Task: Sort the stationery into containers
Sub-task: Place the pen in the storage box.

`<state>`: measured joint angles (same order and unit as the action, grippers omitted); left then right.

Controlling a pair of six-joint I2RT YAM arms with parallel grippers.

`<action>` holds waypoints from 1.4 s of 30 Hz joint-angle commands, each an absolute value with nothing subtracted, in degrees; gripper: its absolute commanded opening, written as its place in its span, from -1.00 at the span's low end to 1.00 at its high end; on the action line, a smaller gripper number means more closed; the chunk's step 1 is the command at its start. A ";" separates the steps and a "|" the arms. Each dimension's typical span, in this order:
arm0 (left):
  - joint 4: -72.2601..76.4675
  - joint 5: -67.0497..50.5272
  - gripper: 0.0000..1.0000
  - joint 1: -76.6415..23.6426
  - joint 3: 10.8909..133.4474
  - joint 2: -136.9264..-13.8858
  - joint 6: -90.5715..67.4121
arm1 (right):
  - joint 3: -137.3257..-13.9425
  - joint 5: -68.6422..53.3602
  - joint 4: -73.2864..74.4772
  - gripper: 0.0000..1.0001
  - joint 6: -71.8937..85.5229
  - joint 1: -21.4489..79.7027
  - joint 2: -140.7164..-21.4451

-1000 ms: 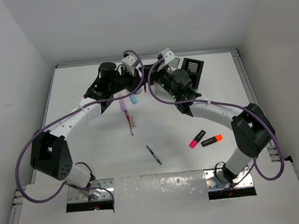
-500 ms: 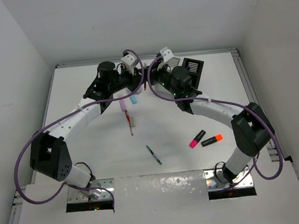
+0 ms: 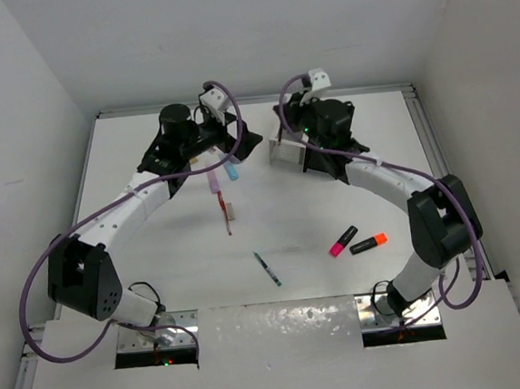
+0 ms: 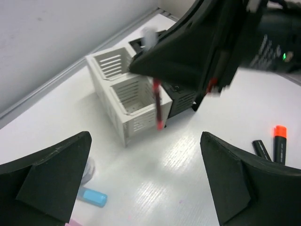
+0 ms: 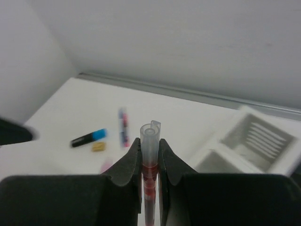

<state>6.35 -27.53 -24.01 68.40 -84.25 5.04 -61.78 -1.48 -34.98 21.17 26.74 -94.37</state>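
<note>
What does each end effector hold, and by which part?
The right end effector grips the red pen just below its clear end. The left end effector is open, holding nothing.

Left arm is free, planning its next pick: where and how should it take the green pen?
Take the green pen at mid-barrel, straight down from above, jaws across its thin width. It lies flat and slanted with nothing close beside it, so align the jaws to its slant.

White links (image 3: 120, 211), black joints (image 3: 86, 282), purple cables (image 3: 22, 311)
</note>
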 commanded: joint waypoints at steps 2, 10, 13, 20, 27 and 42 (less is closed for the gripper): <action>6.60 -24.35 0.99 -20.75 67.07 -80.34 4.13 | -68.01 8.50 -28.67 -1.00 18.56 18.82 -93.68; -3.07 -13.55 0.99 -17.32 62.85 -78.40 2.90 | -74.09 14.77 -28.65 -1.00 16.35 9.23 -102.90; -4.65 -12.57 0.99 -16.79 61.88 -77.87 2.81 | -76.37 14.85 -29.44 -1.00 16.26 8.26 -106.42; -4.05 -10.63 0.99 -15.47 61.17 -77.78 2.81 | -73.39 16.09 -38.05 -1.00 15.90 7.91 -111.88; -2.99 -10.90 0.99 -14.94 61.26 -78.57 2.81 | -74.01 13.19 -39.29 -1.00 17.40 7.65 -116.10; -1.05 -10.55 0.99 -14.68 60.29 -78.93 3.16 | -70.84 14.41 -36.39 -0.67 20.57 7.91 -117.33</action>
<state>-4.08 -11.07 -15.31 60.58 -80.14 3.16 -71.85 14.37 -37.26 18.87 7.97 -117.97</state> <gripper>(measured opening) 0.996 0.158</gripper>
